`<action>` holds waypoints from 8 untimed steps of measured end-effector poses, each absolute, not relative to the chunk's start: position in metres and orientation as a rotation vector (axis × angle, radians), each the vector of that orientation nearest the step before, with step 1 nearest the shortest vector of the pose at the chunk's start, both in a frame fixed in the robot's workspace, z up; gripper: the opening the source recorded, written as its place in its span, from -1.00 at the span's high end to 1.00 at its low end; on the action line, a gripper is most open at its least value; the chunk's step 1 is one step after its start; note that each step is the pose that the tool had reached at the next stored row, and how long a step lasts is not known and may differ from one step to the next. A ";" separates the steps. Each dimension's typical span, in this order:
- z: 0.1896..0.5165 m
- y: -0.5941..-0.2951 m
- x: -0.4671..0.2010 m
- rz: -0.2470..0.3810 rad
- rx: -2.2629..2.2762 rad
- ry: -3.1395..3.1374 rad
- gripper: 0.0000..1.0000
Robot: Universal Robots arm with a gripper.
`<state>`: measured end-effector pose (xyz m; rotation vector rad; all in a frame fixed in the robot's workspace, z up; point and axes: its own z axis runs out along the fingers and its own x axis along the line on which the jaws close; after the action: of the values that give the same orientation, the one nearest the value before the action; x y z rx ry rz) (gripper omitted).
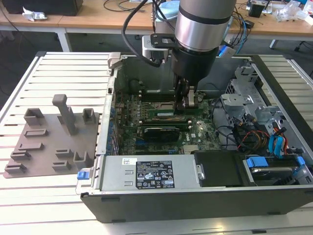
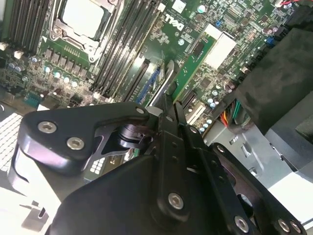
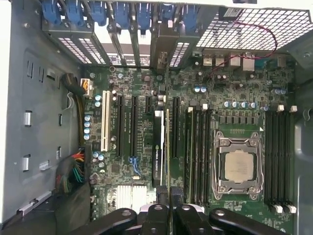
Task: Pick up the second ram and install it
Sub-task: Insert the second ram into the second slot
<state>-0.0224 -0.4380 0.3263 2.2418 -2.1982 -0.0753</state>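
- second ram (image 3: 167,147) is pinched in the claw (image 3: 168,209), whose two fingers are closed flat against its faces. in the first wrist view it shows edge-on as a thin pale line running out from the fingertips.
- the grip looks to be on the stick's upper edge. i judge this leaves the contact edge free below and keeps the board upright, as a slot needs.
- in the exterior view the claw (image 1: 188,100) hangs inside the open case (image 1: 195,200), low over the middle of the motherboard (image 1: 200,132). whether the stick touches anything yet, i cannot tell.
- the stick runs parallel to the long memory slots (image 3: 198,152), probably lined up that way so it can go straight down.
- just beside the stick on the board, on the side away from those slots, stands a black card (image 3: 157,147), also on edge.
- beyond the slots sits the cpu socket (image 3: 238,166), bare metal lid showing, with more slots along the motherboard's far edge.
- a green stick (image 1: 161,114) seems already seated in a slot near the socket.
- outside the case, on the slatted table (image 1: 58,73), lies a grey tray (image 1: 49,142) with raised blocks, near the table's edge at the exterior view's left.
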 end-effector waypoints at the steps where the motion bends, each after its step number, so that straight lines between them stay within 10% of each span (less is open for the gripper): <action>1: 0.324 -0.438 -0.022 -0.075 2.242 -2.198 0.73; 8: 0.314 -0.438 -0.022 -0.075 2.242 -2.198 0.73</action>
<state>-0.0224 -0.4380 0.3143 2.2418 -2.1982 -0.0753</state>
